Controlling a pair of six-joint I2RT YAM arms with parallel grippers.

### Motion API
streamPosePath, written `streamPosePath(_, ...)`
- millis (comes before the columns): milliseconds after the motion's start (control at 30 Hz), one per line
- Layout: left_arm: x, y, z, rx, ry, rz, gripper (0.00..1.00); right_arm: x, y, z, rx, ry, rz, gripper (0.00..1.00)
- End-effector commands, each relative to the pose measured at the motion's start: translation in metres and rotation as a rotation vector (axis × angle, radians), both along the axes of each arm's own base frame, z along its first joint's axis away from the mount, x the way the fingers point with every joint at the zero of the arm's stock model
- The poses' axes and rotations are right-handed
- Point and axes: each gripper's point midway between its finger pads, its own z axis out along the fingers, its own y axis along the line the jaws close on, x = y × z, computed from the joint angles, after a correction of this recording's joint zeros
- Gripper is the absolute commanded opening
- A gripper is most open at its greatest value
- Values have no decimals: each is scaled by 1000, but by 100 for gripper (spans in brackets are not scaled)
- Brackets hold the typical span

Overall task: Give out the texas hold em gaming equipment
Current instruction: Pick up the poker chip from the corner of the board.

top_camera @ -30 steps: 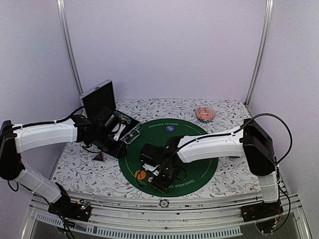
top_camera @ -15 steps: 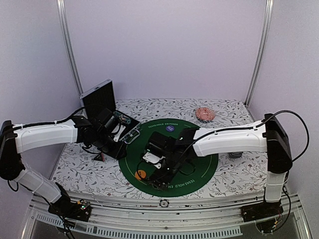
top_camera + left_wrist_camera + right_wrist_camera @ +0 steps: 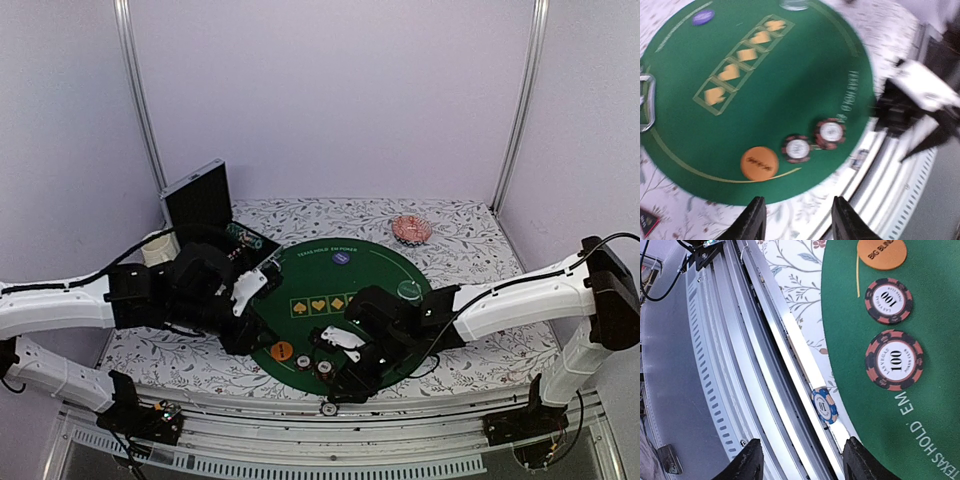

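A round green felt mat (image 3: 375,275) carries an orange disc (image 3: 282,351) (image 3: 759,163) (image 3: 881,252) and two red-and-black striped chips (image 3: 303,362) (image 3: 797,148) (image 3: 888,300) near its front edge. A purple disc (image 3: 341,258) and a pale disc (image 3: 407,290) lie farther back on the mat. A blue striped chip (image 3: 824,405) (image 3: 327,408) stands on edge in the front rail. My right gripper (image 3: 802,460) (image 3: 348,383) hangs open over that rail, the blue chip just ahead of it. My left gripper (image 3: 799,220) (image 3: 248,335) is open and empty at the mat's left front edge.
A pink patterned dish (image 3: 411,229) sits at the back right. A white mug (image 3: 155,250) and an open black case (image 3: 197,195) stand at the back left. The aluminium rail (image 3: 250,415) runs along the table's front edge. A small dark marker (image 3: 647,220) lies left of the mat.
Both arms swung toward the front: the left from the black case, the right from the mat's middle to the rail. Two striped chips now show beside the orange disc.
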Motion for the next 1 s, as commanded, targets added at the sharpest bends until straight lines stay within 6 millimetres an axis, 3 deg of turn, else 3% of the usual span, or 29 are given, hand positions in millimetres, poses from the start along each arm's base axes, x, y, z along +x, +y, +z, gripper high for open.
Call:
streamPosePath(0, -74, -39, 5, -103, -83, -316, 44, -8, 21, 25, 191, 52, -7, 54)
streamPosePath(167, -123, -53, -24, -103, -163, -553, 39, -7, 10, 3, 187, 84, -43, 45)
streamPosePath(233, -134, -58, -35, -74, -240, -623, 37, -7, 8, -1, 190, 91, -56, 43)
streamPosePath(433, -135, -77, -64, 24, -388, -760, 32, -4, 7, -10, 204, 104, -62, 39)
streamPosePath(633, -130, -83, -104, 165, -454, -861, 25, -3, 5, -23, 193, 116, -48, 37)
streamPosePath(967, -136, -90, -127, 192, -464, -954, 20, -4, 7, -48, 174, 175, -24, 33)
